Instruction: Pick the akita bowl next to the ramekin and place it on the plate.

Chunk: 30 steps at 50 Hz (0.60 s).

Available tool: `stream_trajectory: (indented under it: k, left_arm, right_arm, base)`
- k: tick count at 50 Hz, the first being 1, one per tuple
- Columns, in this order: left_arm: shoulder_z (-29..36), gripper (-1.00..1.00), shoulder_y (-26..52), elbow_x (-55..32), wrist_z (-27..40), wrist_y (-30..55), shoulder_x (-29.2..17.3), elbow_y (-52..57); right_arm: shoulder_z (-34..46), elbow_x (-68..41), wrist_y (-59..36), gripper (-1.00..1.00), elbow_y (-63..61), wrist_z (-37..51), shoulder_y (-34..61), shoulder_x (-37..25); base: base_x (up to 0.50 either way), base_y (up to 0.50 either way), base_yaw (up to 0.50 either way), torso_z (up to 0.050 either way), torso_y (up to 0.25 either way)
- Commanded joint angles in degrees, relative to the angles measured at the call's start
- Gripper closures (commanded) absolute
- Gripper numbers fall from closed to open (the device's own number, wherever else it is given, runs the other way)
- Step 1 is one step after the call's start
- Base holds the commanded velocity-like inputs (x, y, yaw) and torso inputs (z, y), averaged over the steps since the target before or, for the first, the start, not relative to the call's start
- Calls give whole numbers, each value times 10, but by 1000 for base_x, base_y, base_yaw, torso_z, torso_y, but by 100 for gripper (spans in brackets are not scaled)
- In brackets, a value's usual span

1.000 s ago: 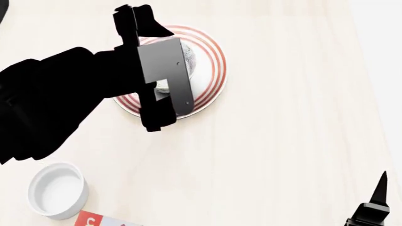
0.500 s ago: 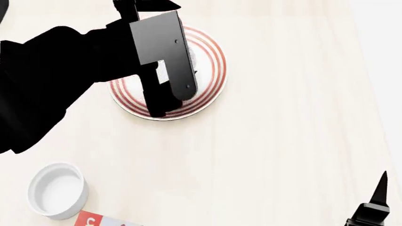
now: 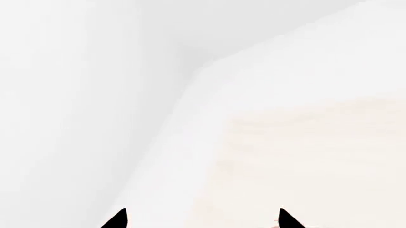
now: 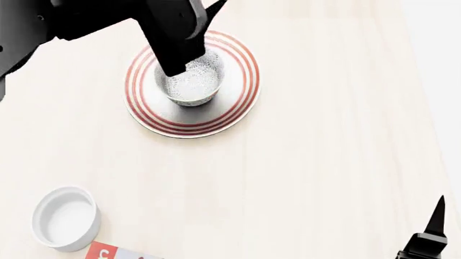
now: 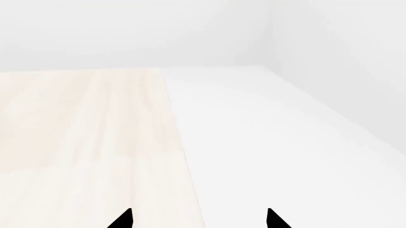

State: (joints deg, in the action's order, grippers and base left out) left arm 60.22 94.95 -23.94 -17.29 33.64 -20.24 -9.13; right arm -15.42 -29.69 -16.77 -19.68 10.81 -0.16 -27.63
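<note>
1. The speckled bowl (image 4: 191,82) sits upright inside the ringed plate (image 4: 241,105), so the placing looks done.
2. The left gripper (image 3: 199,219) shows spread fingertips holding nothing, above the bowl.
3. The right gripper (image 5: 198,219) is likewise spread and empty.
4. The white cup (image 4: 65,218) stands well apart.

A pale wooden table (image 4: 324,162) with faint lengthwise grain fills most of the head view, ending at its right side against plain white ground. At the bottom edge of that view, a small red-and-pale box (image 4: 115,252) bearing a white mark is cut off by the frame. White walls rise behind the tabletop's edge in both wrist views.
</note>
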Motion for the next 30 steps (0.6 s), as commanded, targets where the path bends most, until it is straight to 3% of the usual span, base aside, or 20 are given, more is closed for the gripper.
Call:
stream_trajectory:
  k: [1,9,30]
  left_arm:
    - [-85,-100,-18,-58,71,49,-52,98]
    - [-150,-100,-80,-107,143,74,-103,170]
    - [-320,-100,-284,-218,304,22,-223,336]
  right_arm:
    - [0,1,4,-100,0,-1,-2,0]
    - [0,1,6,-100,0,-1,-3,0]
    - [1,1,7,-100,-5,2,-5,-1]
  base:
    - [0,0,0,0,0]
    - [0,0,0,0,0]
    - [0,0,0,0,0]
